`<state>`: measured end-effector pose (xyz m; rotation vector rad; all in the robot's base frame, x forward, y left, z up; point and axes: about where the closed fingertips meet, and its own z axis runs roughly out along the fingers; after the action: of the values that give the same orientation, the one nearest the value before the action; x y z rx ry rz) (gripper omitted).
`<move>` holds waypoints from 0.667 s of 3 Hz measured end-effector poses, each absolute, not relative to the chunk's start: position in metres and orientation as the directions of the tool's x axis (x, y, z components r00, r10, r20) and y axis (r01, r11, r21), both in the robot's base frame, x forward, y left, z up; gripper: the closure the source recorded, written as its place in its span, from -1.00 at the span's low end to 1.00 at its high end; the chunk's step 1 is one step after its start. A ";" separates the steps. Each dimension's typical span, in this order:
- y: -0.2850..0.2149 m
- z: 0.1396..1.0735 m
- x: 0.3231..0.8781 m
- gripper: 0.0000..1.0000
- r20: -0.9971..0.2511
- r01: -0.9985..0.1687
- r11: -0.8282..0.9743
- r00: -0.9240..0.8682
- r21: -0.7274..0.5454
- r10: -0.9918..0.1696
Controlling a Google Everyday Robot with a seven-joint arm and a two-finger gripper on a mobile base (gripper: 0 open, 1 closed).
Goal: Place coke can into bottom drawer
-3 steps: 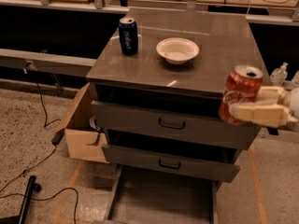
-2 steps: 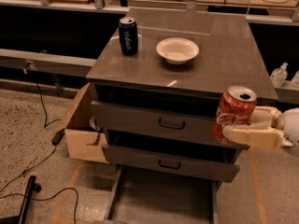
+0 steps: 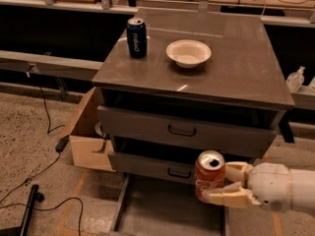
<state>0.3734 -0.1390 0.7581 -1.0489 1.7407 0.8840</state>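
Observation:
The coke can (image 3: 209, 175), red with white script and a silver top, is held upright in my gripper (image 3: 222, 183). The cream fingers (image 3: 232, 198) close on its right side. The arm comes in from the right edge. The can hangs in front of the cabinet's middle drawer (image 3: 167, 170), over the right part of the bottom drawer (image 3: 167, 210). That drawer is pulled out low toward me, a shallow grey tray with thin side rails, and looks empty where visible.
A dark blue can (image 3: 136, 37) and a white bowl (image 3: 188, 52) stand on the grey cabinet top (image 3: 236, 68). A cardboard box (image 3: 86, 141) sits left of the cabinet. Black cables (image 3: 44, 166) lie on the speckled floor at left.
My gripper has carried the coke can downward and leftward, from beside the cabinet's upper right corner to low in front of the middle drawer, above the open bottom drawer.

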 end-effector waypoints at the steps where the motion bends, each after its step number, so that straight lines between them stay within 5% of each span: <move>1: -0.121 0.693 0.363 1.00 -0.878 -0.931 0.337 -0.273 0.139 -0.393; 2: -0.121 0.692 0.364 1.00 -0.881 -0.929 0.343 -0.275 0.140 -0.384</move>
<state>0.3644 -0.1212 0.6917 -1.1581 1.8255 0.8800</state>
